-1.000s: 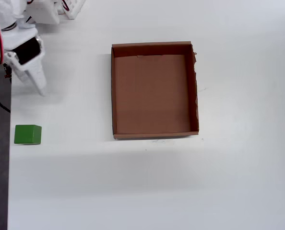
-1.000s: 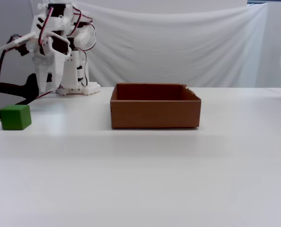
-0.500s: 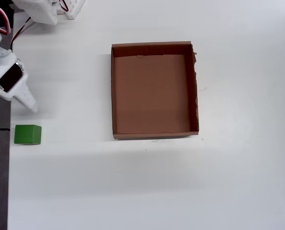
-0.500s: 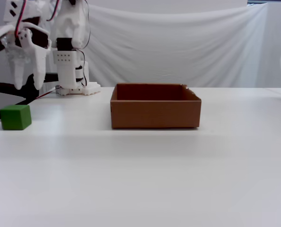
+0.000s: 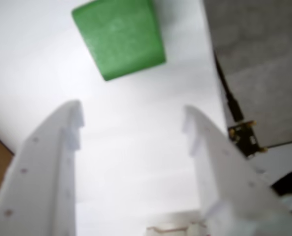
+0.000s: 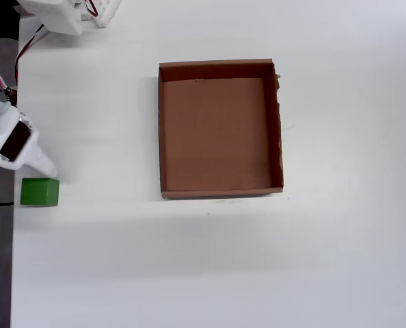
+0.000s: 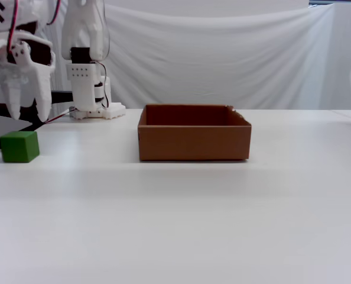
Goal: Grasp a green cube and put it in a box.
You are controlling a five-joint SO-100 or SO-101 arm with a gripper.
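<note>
The green cube (image 6: 39,192) sits at the far left of the overhead frame, right at the white table's (image 6: 353,260) left edge, where the surface gives way to a dark grey strip. It has not moved over the last second. In the fixed view the cube (image 7: 19,147) rests flat on the table at lower left, untouched.

What has changed is the gripper (image 6: 42,166): a second ago it hung in the upper left of the overhead frame, well apart from the cube, and it has since travelled down the left side until its white fingers end just above the cube. The fixed view shows the gripper (image 7: 26,116) hanging above the cube with a clear gap below the tips. In the wrist view the two fingers are spread wide, nothing between them, and the cube (image 5: 119,37) lies ahead at the top of the frame, not yet between the jaws. The approach looks nearly complete; the descent and the closing on the cube remain.

Room is tight on the cube's left, since the table edge runs just beside it. To the right there is open white surface all the way to the box (image 6: 162,130), which stands empty at centre, well apart from the cube.
</note>
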